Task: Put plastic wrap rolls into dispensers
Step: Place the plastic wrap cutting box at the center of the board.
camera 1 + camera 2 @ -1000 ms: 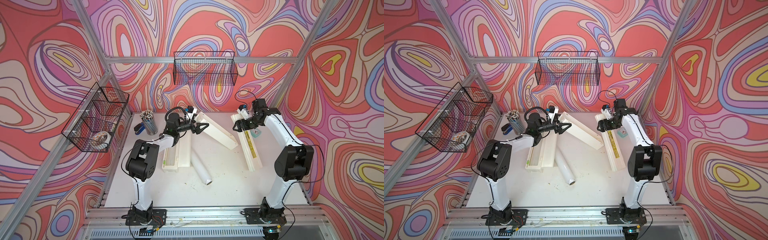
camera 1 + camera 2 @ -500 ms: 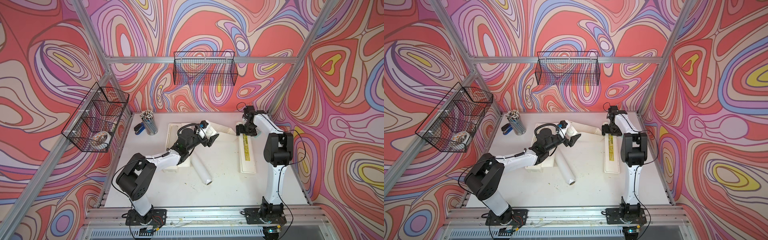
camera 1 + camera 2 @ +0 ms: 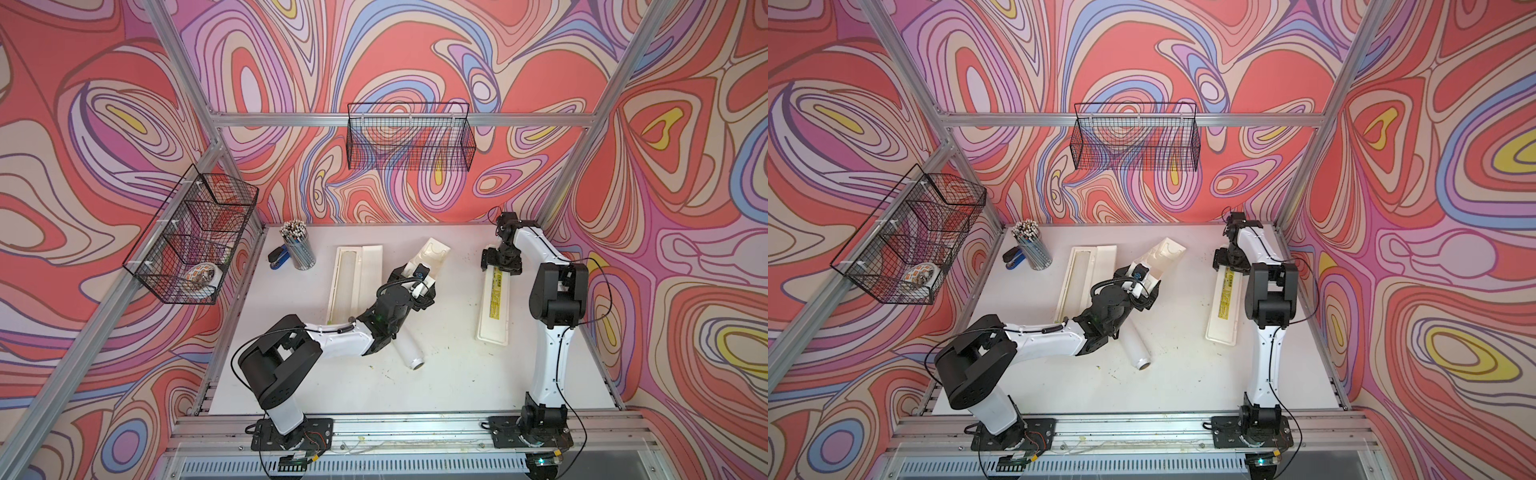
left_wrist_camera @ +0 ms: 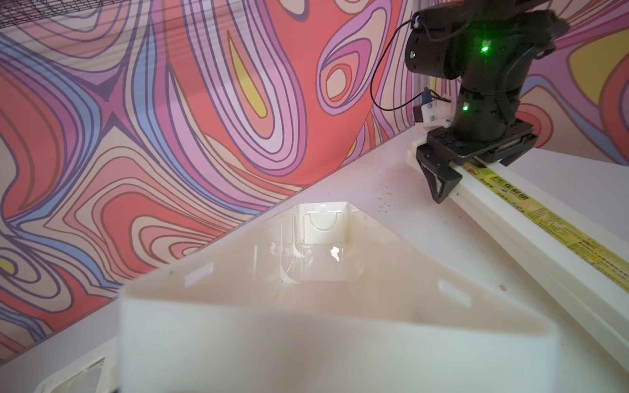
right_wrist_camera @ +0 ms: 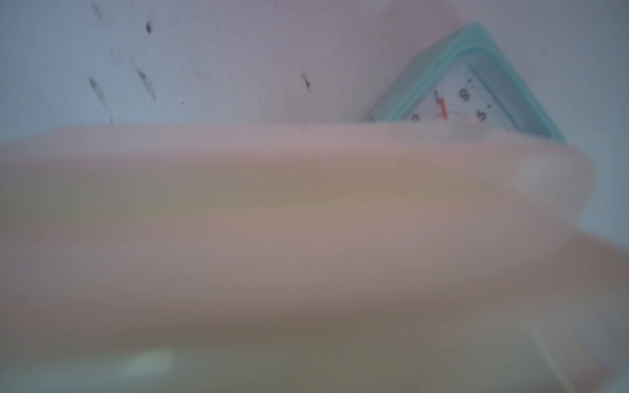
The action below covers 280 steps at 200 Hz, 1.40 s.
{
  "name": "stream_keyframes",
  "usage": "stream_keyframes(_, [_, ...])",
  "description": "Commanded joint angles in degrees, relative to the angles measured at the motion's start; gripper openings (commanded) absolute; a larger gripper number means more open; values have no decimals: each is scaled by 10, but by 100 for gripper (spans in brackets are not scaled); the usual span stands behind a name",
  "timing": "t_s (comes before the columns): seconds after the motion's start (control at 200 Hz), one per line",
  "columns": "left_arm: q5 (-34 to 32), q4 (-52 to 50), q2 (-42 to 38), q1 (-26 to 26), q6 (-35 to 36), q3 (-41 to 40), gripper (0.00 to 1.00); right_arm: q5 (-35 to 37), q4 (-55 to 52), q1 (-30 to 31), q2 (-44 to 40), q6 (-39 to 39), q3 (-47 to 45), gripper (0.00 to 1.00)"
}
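Plastic wrap roll [image 3: 409,353] waits at lower centre: my right pincer [image 3: 500,268], still clamped, has laid the labelled dispenser [image 3: 494,303] flat at right; my left pincer [image 3: 422,276] grips the open dispenser [image 3: 434,254] mid-frame.

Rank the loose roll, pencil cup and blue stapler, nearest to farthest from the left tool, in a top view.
1. The loose roll, toward the table's near edge from the left tool.
2. The pencil cup, far left corner.
3. The blue stapler, just left of the cup.
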Motion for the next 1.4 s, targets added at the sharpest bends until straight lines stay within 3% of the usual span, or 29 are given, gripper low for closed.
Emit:
stream_keyframes(0.0, [-49, -156, 33, -31, -45, 38, 0, -45, 7, 3, 22, 2, -2, 39])
stream_keyframes(0.065, [-73, -223, 45, -58, -90, 66, 0, -51, 28, 4, 17, 7, -24, 44])
stream_keyframes(0.195, [-73, -368, 68, -93, -203, 121, 0, -62, 58, 5, 4, 8, -63, 66])
stream_keyframes(0.235, [-62, -407, 78, -95, -240, 137, 5, -64, 64, 5, 0, 6, -70, 73])
stream_keyframes(0.265, [-55, -439, 85, -96, -269, 149, 6, -65, 66, 5, -1, 6, -72, 95])
stream_keyframes(0.285, [-53, -460, 90, -97, -287, 157, 6, -66, 67, 5, -1, 6, -72, 98])
stream_keyframes(0.446, [-37, -547, 116, -102, -363, 172, 11, -81, 81, 4, -22, 10, -85, 98])
stream_keyframes(0.691, [40, -631, 161, -108, -432, 198, 33, -104, 101, 5, -46, 11, -105, 98])
stream_keyframes(0.781, [51, -649, 163, -115, -447, 195, 51, -90, 111, 5, -69, 9, -113, 98])
stream_keyframes(0.831, [60, -665, 163, -117, -448, 200, 69, -88, 115, 5, -81, 8, -114, 98])
stream_keyframes(0.891, [64, -683, 158, -119, -449, 202, 82, -87, 112, 5, -88, 6, -108, 98])
stream_keyframes(0.931, [62, -690, 150, -121, -455, 200, 99, -85, 108, 5, -91, 4, -104, 98])
stream_keyframes(1.187, [19, -756, 81, -125, -499, 214, 100, -91, 124, 5, -106, 5, -111, 98])
stream_keyframes(1.397, [-2, -844, 48, -125, -528, 233, 100, -89, 110, 5, -58, 2, -103, 98])
